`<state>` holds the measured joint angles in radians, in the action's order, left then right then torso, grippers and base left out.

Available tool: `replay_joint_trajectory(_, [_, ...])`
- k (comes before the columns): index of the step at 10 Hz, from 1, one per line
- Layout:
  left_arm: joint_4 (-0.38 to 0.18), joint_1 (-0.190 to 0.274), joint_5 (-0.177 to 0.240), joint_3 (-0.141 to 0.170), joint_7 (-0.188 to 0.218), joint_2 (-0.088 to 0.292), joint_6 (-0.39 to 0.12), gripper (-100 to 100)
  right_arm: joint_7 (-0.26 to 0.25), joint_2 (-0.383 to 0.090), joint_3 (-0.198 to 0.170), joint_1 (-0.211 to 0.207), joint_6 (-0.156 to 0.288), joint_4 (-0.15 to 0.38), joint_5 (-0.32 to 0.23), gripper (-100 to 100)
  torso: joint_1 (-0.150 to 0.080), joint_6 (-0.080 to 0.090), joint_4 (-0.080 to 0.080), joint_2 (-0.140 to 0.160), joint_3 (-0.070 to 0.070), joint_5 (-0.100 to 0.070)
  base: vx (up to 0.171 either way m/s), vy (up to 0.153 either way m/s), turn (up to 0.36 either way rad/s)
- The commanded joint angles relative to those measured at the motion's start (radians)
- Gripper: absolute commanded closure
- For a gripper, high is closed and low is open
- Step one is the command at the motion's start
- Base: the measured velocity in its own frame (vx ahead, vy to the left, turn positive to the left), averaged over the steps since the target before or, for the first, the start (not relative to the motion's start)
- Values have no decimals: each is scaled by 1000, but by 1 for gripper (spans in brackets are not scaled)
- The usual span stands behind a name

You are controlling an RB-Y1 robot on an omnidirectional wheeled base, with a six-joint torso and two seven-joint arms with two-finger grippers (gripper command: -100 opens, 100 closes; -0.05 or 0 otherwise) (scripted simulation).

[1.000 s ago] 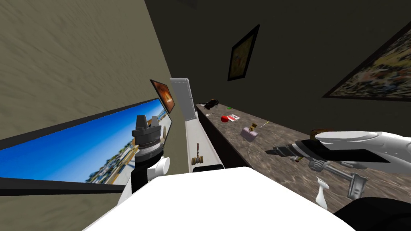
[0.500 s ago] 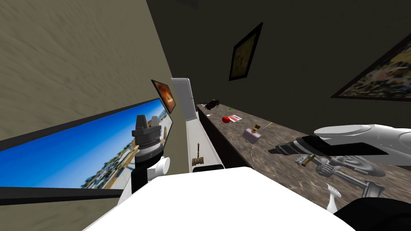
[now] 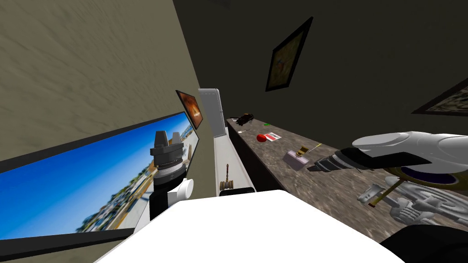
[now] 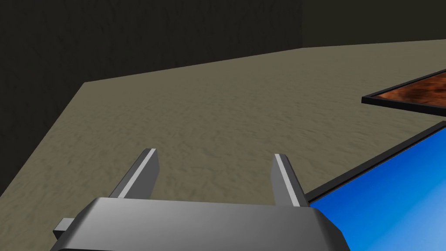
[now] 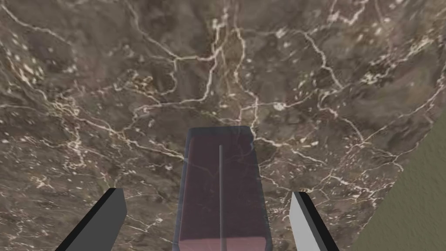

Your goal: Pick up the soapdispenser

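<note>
The soap dispenser (image 3: 295, 159) is a translucent pink block with a gold pump, standing on the brown marbled counter (image 3: 329, 191). My right gripper (image 3: 313, 168) hovers just at its near side. In the right wrist view the pink body (image 5: 220, 191), with a thin grey tube down its middle, lies between my open right gripper (image 5: 207, 195) fingers, apart from both. My left gripper (image 3: 167, 137) is raised at the left by the framed picture on the wall, and in its wrist view the left gripper (image 4: 215, 159) is open with nothing in it.
Farther along the counter lie a red ball-like fruit (image 3: 261, 138), a white and red card (image 3: 273, 136) and a dark toy car (image 3: 244, 119). A silver faucet (image 3: 411, 207) and a gold-rimmed basin (image 3: 425, 178) sit under my right arm. A white fridge (image 3: 211, 112) stands at the counter's far end.
My head view has swung, sliding the counter things right and down. My right gripper has closed in on the dispenser, which now sits right at its tip.
</note>
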<state>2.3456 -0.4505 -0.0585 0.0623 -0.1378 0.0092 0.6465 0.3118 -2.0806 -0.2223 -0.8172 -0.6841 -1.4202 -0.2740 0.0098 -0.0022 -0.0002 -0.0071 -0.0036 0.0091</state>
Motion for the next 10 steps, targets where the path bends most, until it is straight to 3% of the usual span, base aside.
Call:
replay_joint_trajectory(1, [0, 0, 0, 0, 0, 0, 0, 0, 4, -21, 29, -7, -6, 13, -13, -100, 0, 0, 0, 0, 0, 0, 77, 1, 149])
replay_joint_trajectory(3, [0, 0, 0, 0, 0, 0, 0, 0, 6, -18, 31, -12, -1, 8, -14, -100, 0, 0, 0, -1, -1, 0, 56, 0, 47])
replay_joint_trajectory(4, [0, 0, 0, 0, 0, 0, 0, 0, 6, -18, 32, -13, -3, 9, -14, 0, -1, 0, 0, 1, 1, 0, 6, 0, 2])
replay_joint_trajectory(5, [0, 0, 0, 0, 0, 0, 0, 0, -9, 19, 25, -18, 11, 8, -22, -100, -1, 0, 1, 3, 2, 0, 22, -6, 75])
replay_joint_trajectory(7, [0, 0, 0, 0, 0, 0, 0, 0, -9, 19, 25, -18, 11, 8, -22, -100, -1, 0, 1, 3, 2, 0, 16, -7, 29])
replay_joint_trajectory(10, [0, 0, 0, 0, 0, 0, 0, 0, -40, 93, 10, -30, 38, 7, -39, -100, -2, 0, 1, 3, 2, -1, 19, -9, 71])
